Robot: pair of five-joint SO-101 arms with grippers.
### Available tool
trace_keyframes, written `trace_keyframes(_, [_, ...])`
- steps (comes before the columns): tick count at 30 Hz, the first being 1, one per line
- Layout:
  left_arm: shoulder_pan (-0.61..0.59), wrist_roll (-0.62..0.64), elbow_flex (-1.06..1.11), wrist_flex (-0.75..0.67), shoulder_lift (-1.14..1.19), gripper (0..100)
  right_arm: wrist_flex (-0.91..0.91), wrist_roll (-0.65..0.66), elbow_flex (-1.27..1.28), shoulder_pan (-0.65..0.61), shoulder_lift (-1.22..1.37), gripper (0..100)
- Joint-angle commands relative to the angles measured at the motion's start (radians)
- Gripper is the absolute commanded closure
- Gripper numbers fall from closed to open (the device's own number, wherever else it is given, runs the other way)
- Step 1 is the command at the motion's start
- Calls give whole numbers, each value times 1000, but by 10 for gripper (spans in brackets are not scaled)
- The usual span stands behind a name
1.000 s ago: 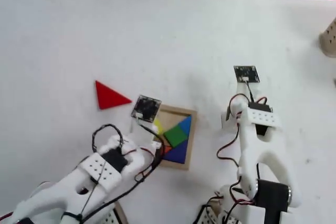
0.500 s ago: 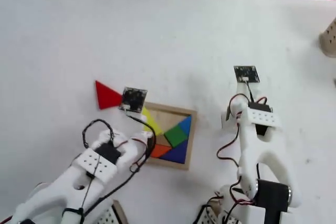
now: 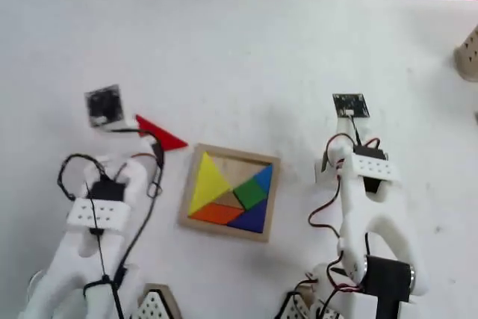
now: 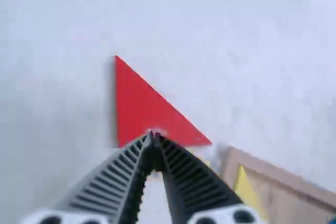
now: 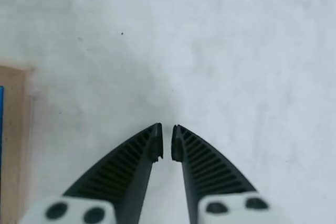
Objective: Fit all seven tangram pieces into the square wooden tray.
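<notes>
— Which one's left out?

— The red triangle (image 3: 160,137). It lies flat on the table (image 3: 299,50), right in front of the left gripper (image 4: 153,136). From that arm's own camera the tips sit at the triangle's near edge, maybe just over it.

— Has it got hold of it?

— No. The jaws are pinched together, tip to tip, with nothing between them. They'd have to spread before they could take anything.

— How does the piece lie to them?

— Its long edge slants away from the tips, towards the tray (image 3: 273,184), and a short edge runs across just ahead of them. I'd say the jaws want to straddle it across a narrow part, not along that long slant.

— And the other arm?

— The right gripper (image 5: 167,142) is beyond the tray from the triangle, hanging over bare table, all but closed and empty. The left is much nearer, so it's the left's job, I reckon.

— Room in the tray?

— A bare wooden patch on its far side.
</notes>
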Motion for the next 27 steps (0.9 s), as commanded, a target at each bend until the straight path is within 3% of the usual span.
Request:
trace_keyframes(1, [-61, -3, -66, -23, 5, 976, 8, 12, -44, 7, 2, 960])
trace_keyframes(5, [-74, 0, -68, -28, 5, 976, 8, 12, -44, 7, 2, 961])
trace_keyframes(10, [-234, 74, -107, -21, 7, 976, 28, 12, -43, -36, -5, 961])
trace_keyframes(15, [-377, 187, -110, -29, 7, 976, 30, 14, -58, -174, -7, 964])
trace_keyframes(21, [-443, 252, -103, -138, 35, 976, 36, 14, -175, -378, -7, 964])
trace_keyframes(27, [-490, 333, -230, -249, 332, 976, 113, 14, -311, -605, -7, 964])
